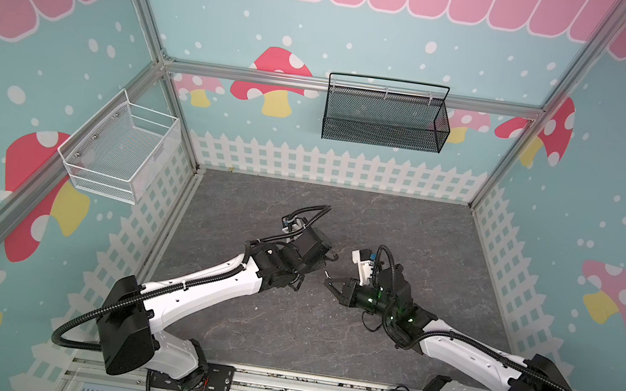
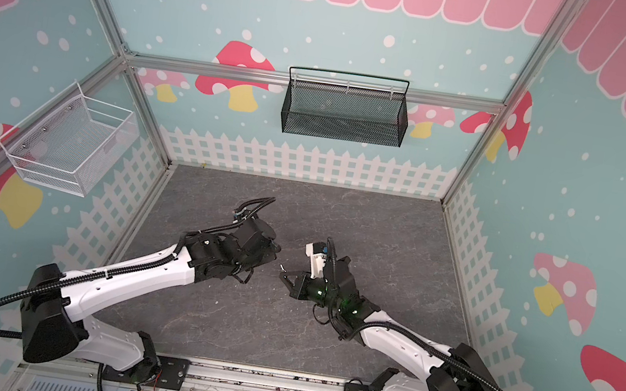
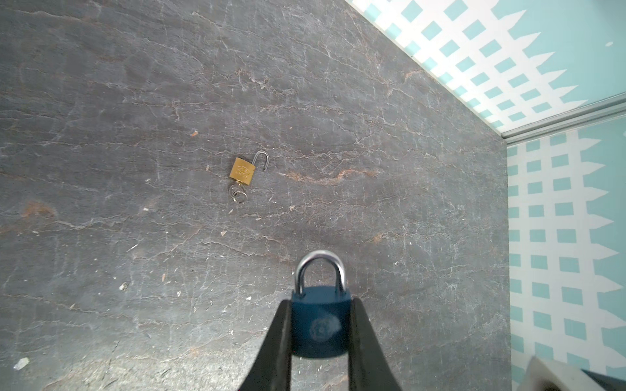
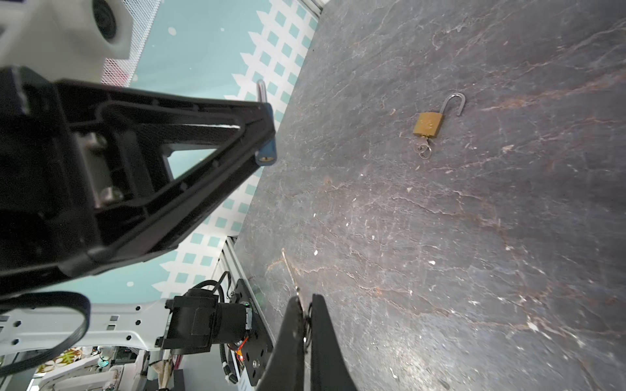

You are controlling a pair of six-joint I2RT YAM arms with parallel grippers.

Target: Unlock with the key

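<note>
Blue catches the eye first: a blue padlock (image 3: 320, 325) is pinched by its two sides in the left claw (image 3: 320, 301). The black fingers (image 3: 281, 331) stand only as far apart as the lock's body is wide. Its steel shackle (image 3: 320, 267) is closed, with both legs in the body, and points away from the wrist. From the right wrist camera the lock hangs clear of the dark grey stone-look table (image 1: 403, 227), and its brass keyhole end shows.

The right claw (image 4: 305, 301) is squeezed tight on the head of a thin silver key (image 4: 290, 270), whose blade sticks straight out past the tips. In both top views the two claws face each other near the middle of the frame. The key's tip points up and left toward the left claw, with a small gap between them. The blue lock itself I cannot make out in either top view.

A brass padlock (image 3: 242, 172) lies flat on the table, well apart from both claws. Its hook (image 3: 262, 159) is swung open and a second key (image 3: 237, 194) on a ring sits in its base. It shows only in the wrist views.

In both top views a black mesh basket (image 1: 386, 115) hangs on the back wall in the upper middle. A white wire basket (image 1: 120, 153) hangs at the left.
</note>
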